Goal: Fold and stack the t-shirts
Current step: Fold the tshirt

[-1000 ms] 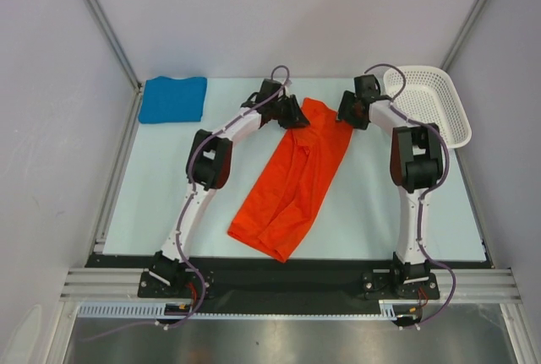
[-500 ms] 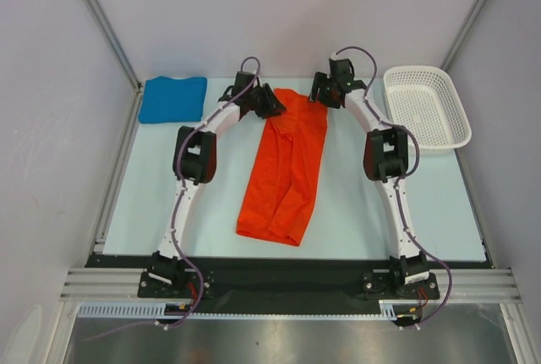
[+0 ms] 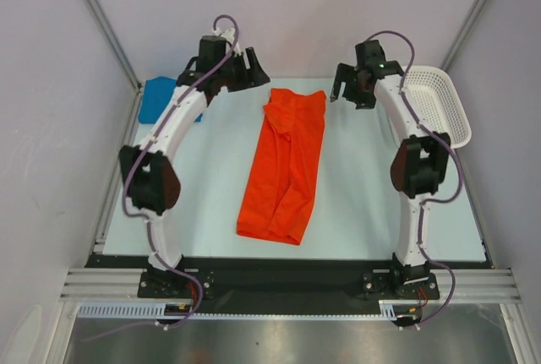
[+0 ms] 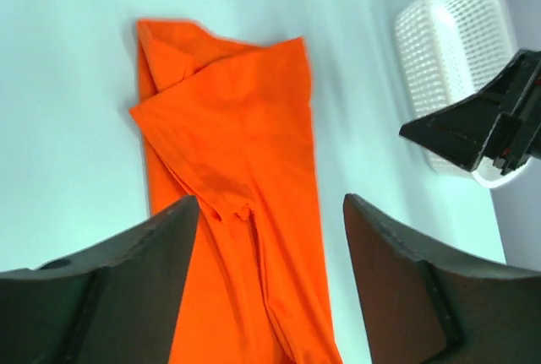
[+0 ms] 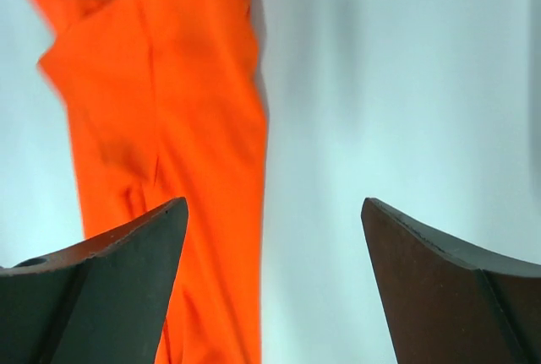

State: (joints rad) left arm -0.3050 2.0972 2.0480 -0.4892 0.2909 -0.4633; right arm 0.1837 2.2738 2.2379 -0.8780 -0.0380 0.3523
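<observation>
Left claw point(image 3: 256, 71) and right claw point(image 3: 340, 92) hang spread, empty, flanking the orange shirt point(image 3: 283, 170), clear of its far edge.

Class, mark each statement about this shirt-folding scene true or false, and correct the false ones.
1. The bright orange-red cloth t-shirt lies as a long narrow strip on the table. True.
2. The left gripper is clamped on that t-shirt. False: it is open and holds nothing.
3. The bright blue cloth t-shirt lies in the white perforated plastic basket. False: it lies at the table's far left corner; the basket stands at the far right.
4. The right gripper is open and holds nothing. True.
</observation>
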